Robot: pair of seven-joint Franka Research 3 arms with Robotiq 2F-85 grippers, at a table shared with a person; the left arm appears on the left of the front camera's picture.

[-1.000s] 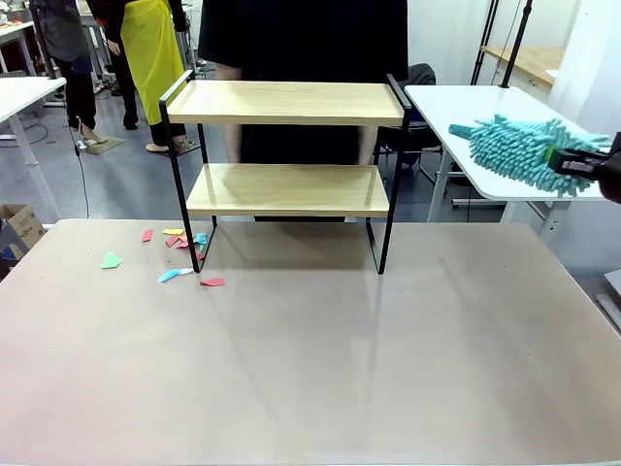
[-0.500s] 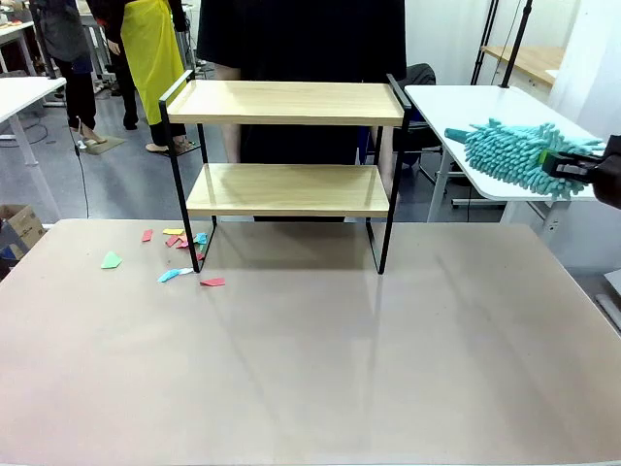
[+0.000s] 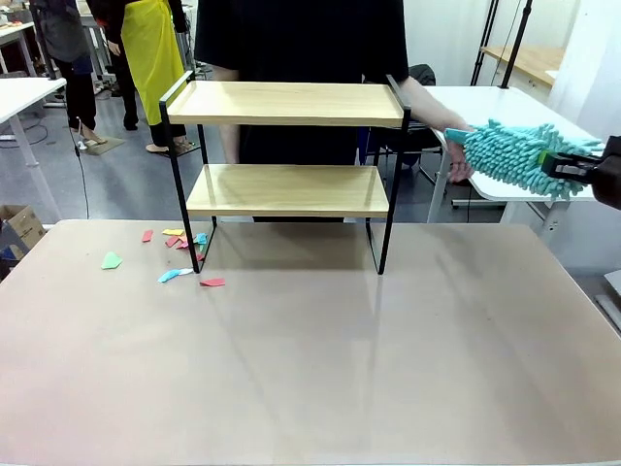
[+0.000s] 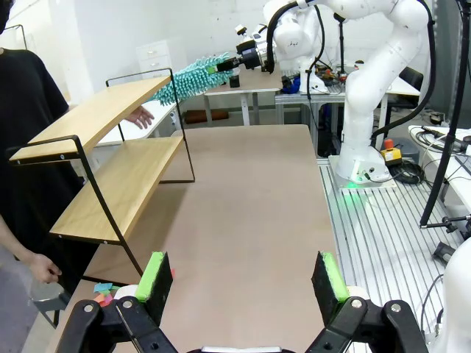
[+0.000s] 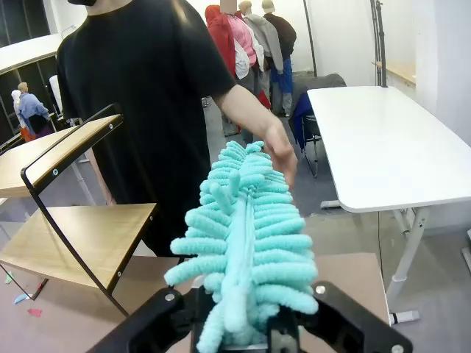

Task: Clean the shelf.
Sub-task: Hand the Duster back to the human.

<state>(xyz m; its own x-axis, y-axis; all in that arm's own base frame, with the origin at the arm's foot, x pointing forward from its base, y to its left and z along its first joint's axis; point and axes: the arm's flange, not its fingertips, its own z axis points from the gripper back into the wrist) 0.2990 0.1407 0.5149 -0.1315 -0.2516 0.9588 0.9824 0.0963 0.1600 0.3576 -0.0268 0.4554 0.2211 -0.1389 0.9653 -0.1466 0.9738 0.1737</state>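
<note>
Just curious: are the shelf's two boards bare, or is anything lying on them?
Bare. Both boards of the shelf show plain wood; the paper scraps lie on the table.

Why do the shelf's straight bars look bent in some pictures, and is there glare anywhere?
Left wrist view: the wide lens bows and tilts the shelf. Right wrist view: the teal duster looms oversized up close. Front view: soft sheen on the table; the shelf's lines stay straight.

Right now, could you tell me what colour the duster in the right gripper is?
The duster is teal, clearest in the right wrist view.
</note>
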